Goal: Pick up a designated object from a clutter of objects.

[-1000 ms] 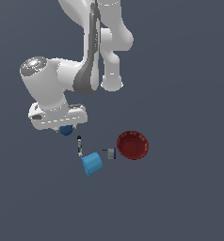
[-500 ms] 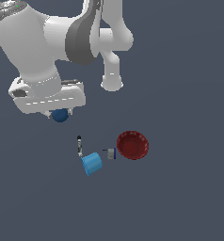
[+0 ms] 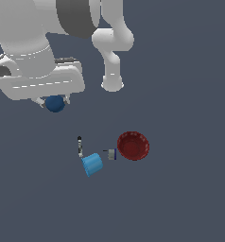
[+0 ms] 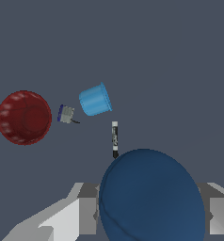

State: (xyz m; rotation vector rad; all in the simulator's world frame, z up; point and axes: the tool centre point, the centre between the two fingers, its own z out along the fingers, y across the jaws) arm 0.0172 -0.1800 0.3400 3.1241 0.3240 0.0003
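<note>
I see my claw (image 3: pixel 54 101) squeezing the dark blue ball (image 4: pixel 151 197) tight, up off the floor. The light blue cup (image 3: pixel 92 164), red bowl (image 3: pixel 133 145) and stick (image 3: pixel 79 145) lie below.

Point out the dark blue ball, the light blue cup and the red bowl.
dark blue ball (image 4: pixel 151 197), wrist view, front surface.
light blue cup (image 3: pixel 92 164), exterior view, side wall.
red bowl (image 3: pixel 133 145), exterior view, inner hollow.

Exterior view: high, looking steeply down on the worktop (image 3: pixel 190 198), moderately far. Wrist view: close behind the dark blue ball (image 4: pixel 151 197), facing downward. Shared: light blue cup (image 3: pixel 92 164), red bowl (image 3: pixel 133 145).
</note>
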